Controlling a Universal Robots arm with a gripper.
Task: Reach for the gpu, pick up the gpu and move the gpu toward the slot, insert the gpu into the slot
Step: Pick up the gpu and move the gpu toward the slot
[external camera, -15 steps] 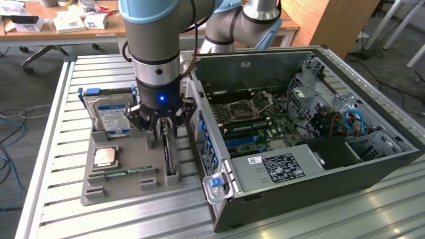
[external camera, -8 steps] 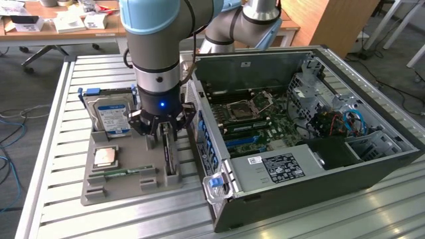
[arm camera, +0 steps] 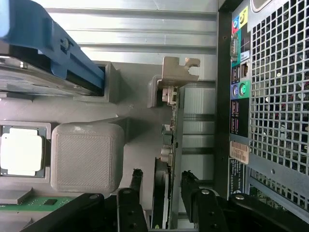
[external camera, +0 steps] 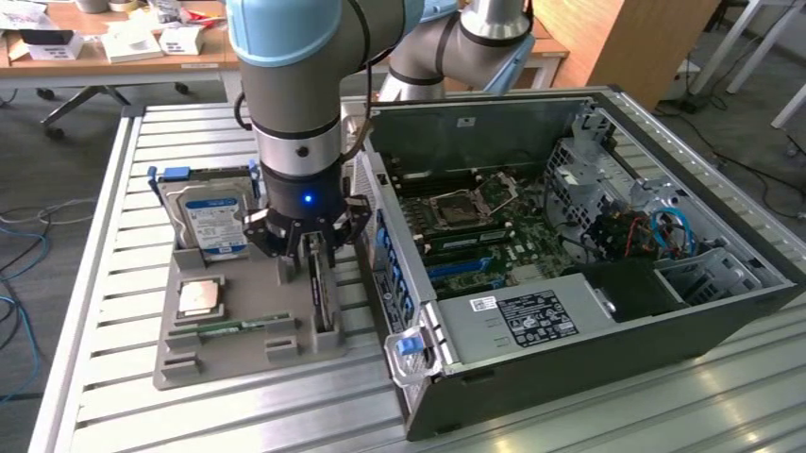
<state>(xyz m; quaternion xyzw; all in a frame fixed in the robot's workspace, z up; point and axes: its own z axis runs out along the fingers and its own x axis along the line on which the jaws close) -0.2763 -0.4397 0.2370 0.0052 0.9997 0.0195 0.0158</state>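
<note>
Reach step, no grip yet: gripper (external camera: 311, 257) fingers (arm camera: 136, 181) spread, straddling the gpu (arm camera: 170, 125), which stands on edge in the gray tray (external camera: 226, 363) beside the PC case (external camera: 705, 311). A clean grasp calls for a square squeeze on the card's flat faces. Blue slot (external camera: 460, 267) on the motherboard is unfilled.

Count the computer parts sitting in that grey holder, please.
4: hard drive farthest back, processor chip midway, memory stick nearest, gpu on edge toward the computer case. The arm may hide more.

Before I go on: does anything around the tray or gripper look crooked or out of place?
Nothing stands out. The gpu stands on edge, straight in the gray tray, with the open gripper straddling it.
</note>
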